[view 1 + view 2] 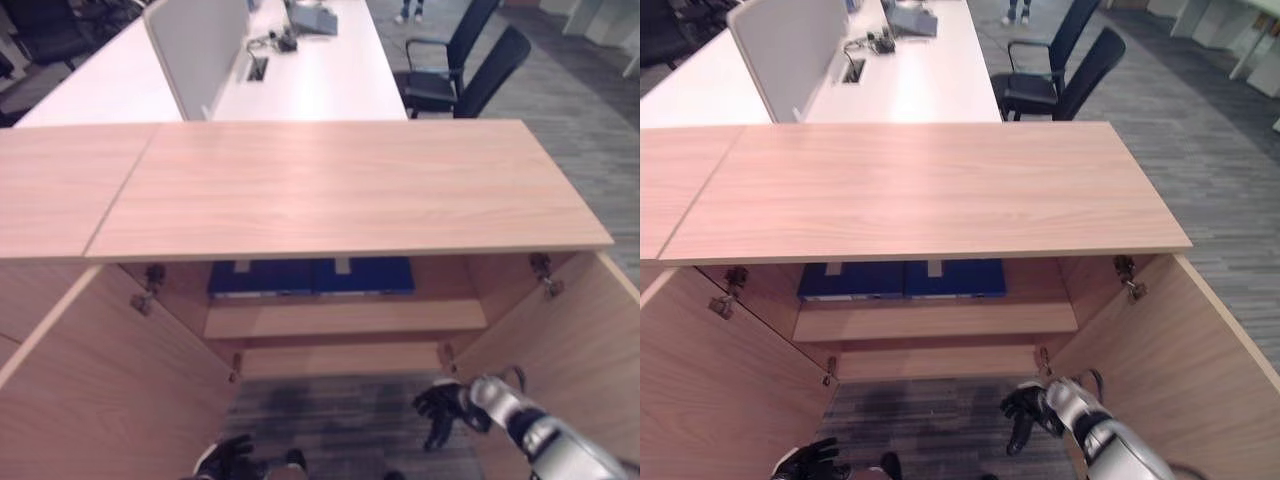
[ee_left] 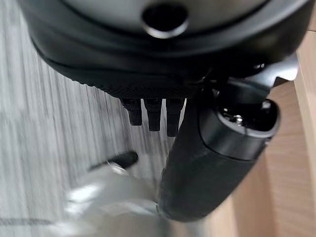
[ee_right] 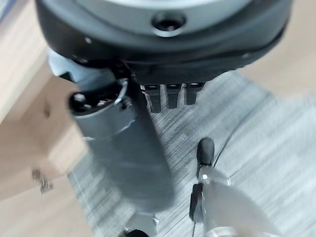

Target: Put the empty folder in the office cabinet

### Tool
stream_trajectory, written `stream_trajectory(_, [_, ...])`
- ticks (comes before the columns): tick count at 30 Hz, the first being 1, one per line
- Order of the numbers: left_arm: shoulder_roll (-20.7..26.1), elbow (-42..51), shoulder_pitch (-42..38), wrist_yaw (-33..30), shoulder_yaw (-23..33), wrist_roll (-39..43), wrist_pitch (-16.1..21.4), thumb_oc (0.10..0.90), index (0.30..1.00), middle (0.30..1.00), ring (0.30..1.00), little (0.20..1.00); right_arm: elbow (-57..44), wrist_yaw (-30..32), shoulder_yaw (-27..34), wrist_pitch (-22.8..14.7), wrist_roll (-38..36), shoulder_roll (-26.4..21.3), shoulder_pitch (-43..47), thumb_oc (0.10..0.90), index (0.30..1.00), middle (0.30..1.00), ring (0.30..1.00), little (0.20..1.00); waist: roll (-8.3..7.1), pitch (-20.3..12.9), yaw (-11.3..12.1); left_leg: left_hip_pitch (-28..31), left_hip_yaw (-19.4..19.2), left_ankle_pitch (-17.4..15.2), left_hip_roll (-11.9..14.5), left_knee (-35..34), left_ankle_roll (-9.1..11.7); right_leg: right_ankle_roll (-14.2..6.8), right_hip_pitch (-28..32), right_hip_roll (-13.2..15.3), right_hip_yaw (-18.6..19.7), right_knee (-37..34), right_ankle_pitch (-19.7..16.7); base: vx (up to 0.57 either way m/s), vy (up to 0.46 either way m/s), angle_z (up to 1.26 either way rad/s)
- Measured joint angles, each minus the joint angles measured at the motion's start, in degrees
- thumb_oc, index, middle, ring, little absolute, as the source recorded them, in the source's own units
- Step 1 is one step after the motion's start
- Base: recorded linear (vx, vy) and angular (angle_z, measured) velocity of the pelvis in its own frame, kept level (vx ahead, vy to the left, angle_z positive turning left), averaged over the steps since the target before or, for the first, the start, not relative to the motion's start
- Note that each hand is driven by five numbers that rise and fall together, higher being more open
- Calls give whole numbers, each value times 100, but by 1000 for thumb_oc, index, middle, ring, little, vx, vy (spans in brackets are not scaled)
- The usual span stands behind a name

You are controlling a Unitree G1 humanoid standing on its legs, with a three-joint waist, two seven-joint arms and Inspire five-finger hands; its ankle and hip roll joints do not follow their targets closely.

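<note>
The office cabinet (image 1: pixel 340 185) stands with both doors swung wide. Blue folders (image 1: pixel 310 277) lie flat on its upper shelf. Below the cabinet's front, the right hand (image 1: pixel 440 405) and left hand (image 1: pixel 228 460) hang empty, fingers relaxed.

Folders (image 1: pixel 310 277) lying on upper shelf (image 1: pixel 345 318) inside open cabinet (image 1: pixel 330 190); doors swung out left and right. Desk (image 1: pixel 300 70) behind cabinet, chairs (image 1: pixel 460 70) far right.
</note>
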State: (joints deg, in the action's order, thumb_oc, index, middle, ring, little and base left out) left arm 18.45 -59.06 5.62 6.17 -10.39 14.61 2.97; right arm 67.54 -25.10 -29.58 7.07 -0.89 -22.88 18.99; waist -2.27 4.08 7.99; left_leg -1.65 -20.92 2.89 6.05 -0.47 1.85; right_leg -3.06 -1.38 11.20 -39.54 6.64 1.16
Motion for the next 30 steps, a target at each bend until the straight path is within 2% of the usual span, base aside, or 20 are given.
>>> stream_trajectory(2, [-48, -78, -52, 63, 3, 95, -5, 800, 900, 900, 900, 900, 151, 199, 348, -1, -349, 107, -271, 800, 900, 900, 900, 900, -62, -55, -47, 9, 8, 34, -159, -108, -75, -122, -5, 65, 10, -103, -132, -112, 242, 10])
stream_trajectory(4, [-188, -254, -79, 67, 138, 104, 9, 800, 900, 900, 900, 900, 662, 434, 1325, -80, -803, 299, -403, 800, 900, 900, 900, 900, -15, -115, -76, 86, 29, 92, -299, -278, -167, -155, 21, 154, -5, -143, -223, -95, 213, 12])
stream_trajectory(6, [-432, -804, -173, 42, 330, 108, 78, 800, 900, 900, 900, 900, 1048, 869, 2593, -224, -1591, 478, -699, 800, 900, 900, 900, 900, 133, -231, -166, 132, 83, 94, -437, -391, -309, -227, 51, 315, -38, -123, -334, -64, 153, 14])
stream_trajectory(7, [-478, -903, -147, 27, 324, 105, 114, 800, 900, 900, 900, 900, 1040, 1089, 2603, -245, -2042, 486, -865, 800, 900, 900, 900, 900, 229, -260, -313, 170, 68, 51, -541, -400, -367, -325, 76, 414, -12, -157, -369, -71, 164, 9])
stream_trajectory(10, [-466, -961, -148, -24, 272, 72, 133, 800, 900, 900, 900, 900, 1035, 1294, 2770, -318, -2452, 558, -1168, 800, 900, 900, 900, 900, 279, -293, -391, 191, 80, -29, -632, -404, -393, -402, 70, 515, -6, -129, -412, -102, 152, 2])
stream_trajectory(11, [-544, -1038, -42, -107, 426, 76, 224, 800, 900, 900, 900, 900, 907, 1373, 3144, -571, -2867, 803, -1781, 800, 900, 900, 900, 900, 226, -287, -588, 227, 37, -47, -728, -392, -436, -407, 26, 629, 13, 5, -449, -157, 167, -5])
stream_trajectory(12, [-564, -1040, 16, -112, 471, 80, 251, 800, 900, 900, 900, 900, 899, 1374, 3148, -569, -2877, 832, -1805, 800, 900, 900, 900, 900, 233, -290, -626, 247, 38, -60, -724, -411, -446, -482, 56, 658, 29, 44, -399, -150, 117, -13])
stream_trajectory(13, [-564, -1084, 11, -129, 464, 73, 277, 800, 900, 900, 900, 900, 948, 1390, 3205, -517, -2941, 851, -1885, 800, 900, 900, 900, 900, 157, -252, -723, 278, -48, -59, -745, -405, -453, -511, -20, 694, 123, 68, -404, -116, 59, -33])
stream_trajectory(15, [-550, -1137, 20, -188, 400, 54, 343, 800, 900, 900, 900, 900, 918, 1490, 3375, -572, -3196, 835, -1887, 800, 900, 900, 900, 900, 218, -238, -906, 296, -202, -107, -766, -401, -526, -620, -155, 751, 401, 181, -442, -128, 41, -45])
stream_trajectory(17, [-509, -1182, -63, -188, 327, 18, 338, 800, 900, 900, 900, 900, 898, 1575, 3379, -591, -3341, 831, -1852, 800, 900, 900, 900, 900, 184, -189, -983, 316, -358, -125, -770, -404, -549, -663, -254, 777, 523, 180, -444, -83, 9, -49])
stream_trajectory(19, [-573, -1201, -109, -211, 211, 16, 363, 800, 900, 900, 900, 900, 910, 1679, 3625, -630, -3650, 837, -1835, 800, 900, 900, 900, 900, 225, -103, -1094, 429, -699, -164, -695, -451, -606, -785, -201, 761, 514, -41, -585, -82, -16, -67])
stream_trajectory(20, [-608, -1197, -102, -210, 187, 19, 361, 800, 900, 900, 900, 900, 916, 1708, 3804, -629, -3754, 837, -1842, 800, 900, 900, 900, 900, 245, -95, -1111, 452, -875, -118, -645, -450, -637, -768, -193, 789, 405, -28, -591, -56, -64, -58])
stream_trajectory(22, [-657, -1184, -65, -215, 224, 34, 364, 800, 900, 900, 900, 900, 911, 1765, 4080, -670, -4035, 833, -1838, 800, 900, 900, 900, 900, 353, -62, -1094, 494, -1304, -152, -476, -452, -628, -797, -231, 945, 221, 276, -561, -29, -74, -94])
stream_trajectory(24, [-632, -1161, -63, -216, 220, 34, 379, 800, 900, 900, 900, 900, 919, 1807, 4105, -669, -4055, 824, -1838, 800, 900, 900, 900, 900, 342, -76, -1103, 498, -1387, -181, -417, -452, -553, -801, -178, 1042, 241, 269, -559, 1, -122, -74])
stream_trajectory(25, [-634, -1155, -106, -216, 217, 34, 373, 800, 900, 900, 900, 900, 920, 1818, 4149, -668, -4081, 795, -1863, 800, 900, 900, 900, 900, 281, -109, -1150, 522, -1602, -121, -358, -451, -469, -865, -101, 1117, 283, 288, -508, 9, -152, -72])
stream_trajectory(26, [-617, -1114, -47, -216, 223, 38, 388, 800, 900, 900, 900, 900, 914, 1839, 4162, -670, -4081, 794, -1879, 800, 900, 900, 900, 900, 232, -129, -1118, 533, -1672, -135, -368, -450, -414, -863, -24, 1123, 288, 167, -518, 8, -181, -83])
stream_trajectory(28, [-646, -1120, 12, -230, 235, 72, 378, 800, 900, 900, 900, 900, 876, 1881, 4158, -682, -4081, 730, -1914, 800, 900, 900, 900, 900, 199, -140, -1180, 575, -1790, -133, -263, -443, -208, -612, 33, 869, 380, -212, -649, 24, -179, -80])
stream_trajectory(30, [-668, -1093, 96, -208, 215, 71, 375, 800, 900, 900, 900, 900, 881, 1951, 4152, -683, -4081, 553, -1933, 800, 900, 900, 900, 900, 344, -242, -1225, 603, -1631, -55, -92, -425, -72, -444, 40, 484, 652, -600, -755, 31, -245, -91])
